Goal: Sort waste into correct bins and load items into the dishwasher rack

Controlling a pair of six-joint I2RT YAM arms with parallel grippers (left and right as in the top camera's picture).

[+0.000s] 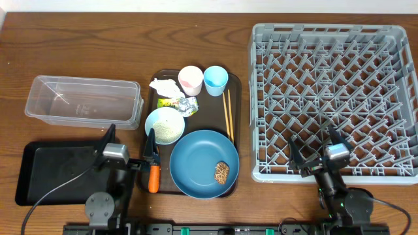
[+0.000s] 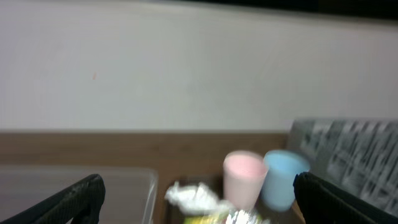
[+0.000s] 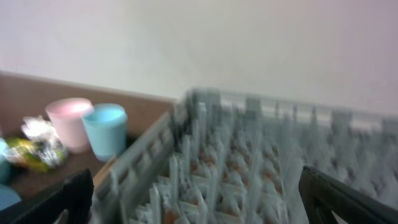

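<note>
Left pincer (image 1: 129,140) and right pincer (image 1: 315,145) both hang with jaws wide apart, holding nothing (a ready pose, probably). The smooth pink cup (image 1: 190,79), crumpled white tissue (image 1: 164,85) and glossy large blue round plate (image 1: 199,163) sit on the dark brown serving tray (image 1: 204,116), between the clear plastic tub (image 1: 83,99) and the peg-floored grey lattice rack (image 1: 333,85), seemingly for either arm's reach.

Right of the dark brown serving tray (image 1: 208,114) sits the large grey plastic rack (image 1: 326,29); left of it, the clear plastic tub (image 1: 81,101) and the shallow black tray (image 1: 59,173).
</note>
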